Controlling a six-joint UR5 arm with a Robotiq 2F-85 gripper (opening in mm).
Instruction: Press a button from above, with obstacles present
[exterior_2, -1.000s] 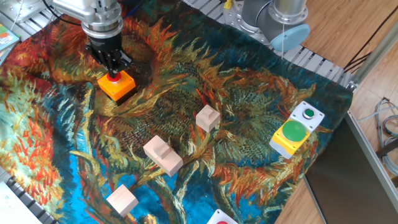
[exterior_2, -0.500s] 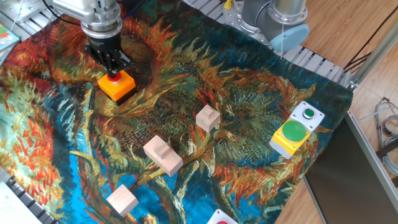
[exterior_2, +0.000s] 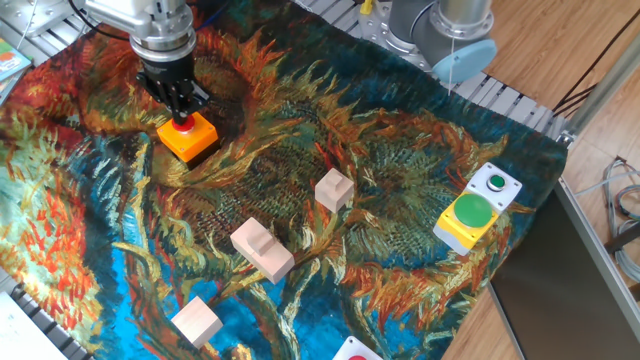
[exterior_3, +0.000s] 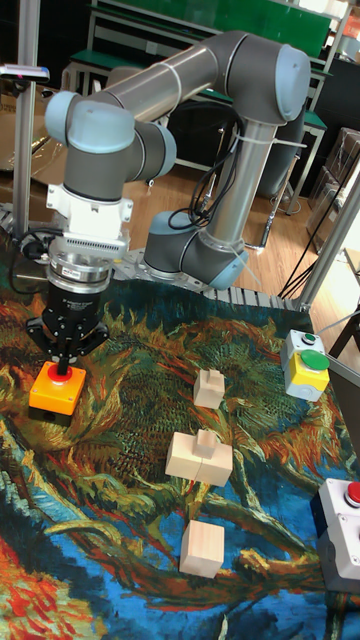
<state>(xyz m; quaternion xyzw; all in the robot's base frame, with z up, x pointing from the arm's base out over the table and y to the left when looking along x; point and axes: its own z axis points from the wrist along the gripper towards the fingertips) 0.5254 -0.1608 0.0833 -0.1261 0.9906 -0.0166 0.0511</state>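
Sunflower-print tablecloth unchanged; we see gripper holding on small round red push-button, press likely underway; fingers are closed.

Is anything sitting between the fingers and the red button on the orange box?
Nothing. In both views the fingers come straight down onto the red button with no gap visible; the wooden blocks lie well off to the side.

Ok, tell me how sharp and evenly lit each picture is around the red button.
Fixed view: sharp, evenly lit; the claw casts a soft shadow beside the orange box, red button partly hidden. Tall fixed view: table in focus, dimmer background, no glare on the wooden blocks.
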